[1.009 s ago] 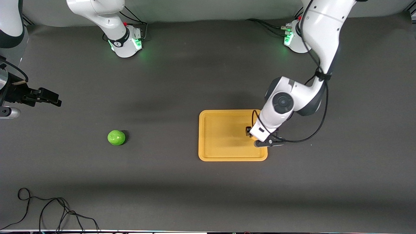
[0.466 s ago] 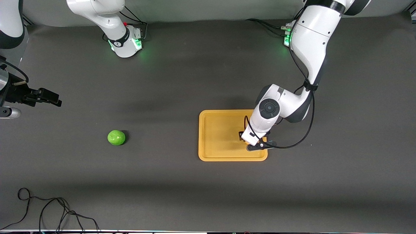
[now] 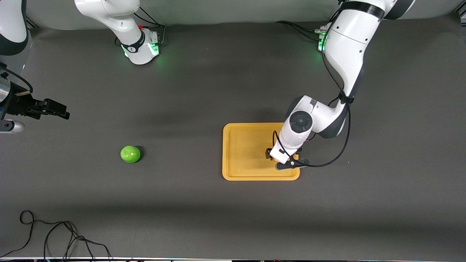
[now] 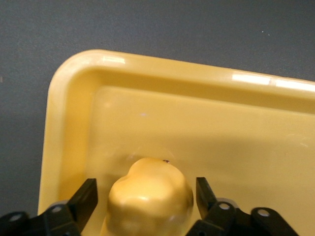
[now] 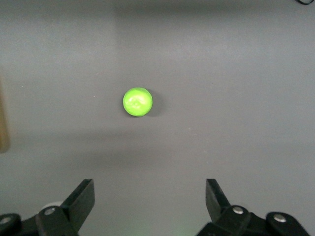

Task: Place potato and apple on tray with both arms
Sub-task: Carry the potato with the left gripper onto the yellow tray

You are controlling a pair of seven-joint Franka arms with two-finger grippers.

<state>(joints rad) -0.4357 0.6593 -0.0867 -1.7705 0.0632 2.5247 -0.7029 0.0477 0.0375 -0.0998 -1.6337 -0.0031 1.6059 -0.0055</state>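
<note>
Now the potato is seen on the tray, between the parted fingers of the left claw.
The apple is left on the worktop toward the right arm's end; the right claw is held spread above it.

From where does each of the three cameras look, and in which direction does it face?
Front view: high across the table, facing both arms' bases; tray, apple.
Left wrist view: on the left wrist, looking down at the potato on the tray; left tool open.
Right wrist view: on the right wrist, looking down at the apple; right tool open.
Shared: apple, tray.
</note>
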